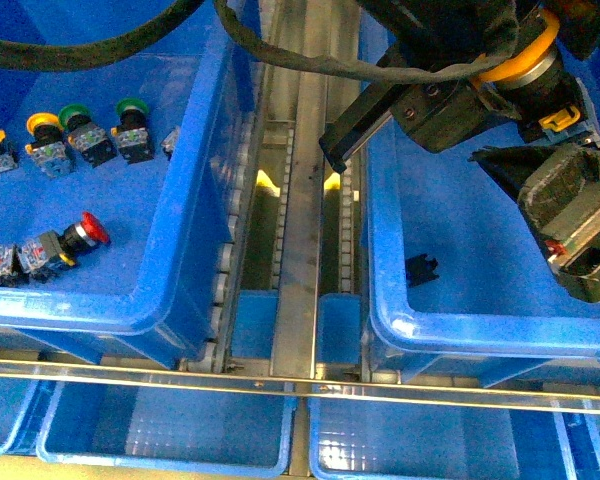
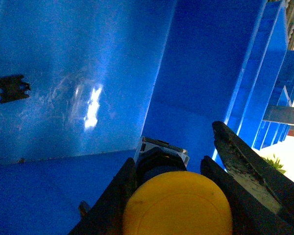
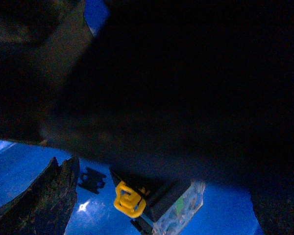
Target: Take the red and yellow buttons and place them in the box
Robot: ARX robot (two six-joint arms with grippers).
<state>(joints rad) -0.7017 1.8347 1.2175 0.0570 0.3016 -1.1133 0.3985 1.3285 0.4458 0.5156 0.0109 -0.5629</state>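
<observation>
So your left gripper (image 2: pixel 170 169) was clamped on the yellow button (image 2: pixel 179 205), hanging over the box (image 1: pixel 400 330) floor, well inside its rim, probably for a clean drop. Right gripper (image 1: pixel 570 225) hung over the box too; couldn't tell if its fingers were apart or together.

Black arms (image 1: pixel 365 125), black cables (image 1: pixel 310 66), scuffed dark jaws

Front view looks steeply down; close wrist views seemingly share a black clip (image 2: pixel 11 88) in the box (image 2: pixel 210 58).
</observation>
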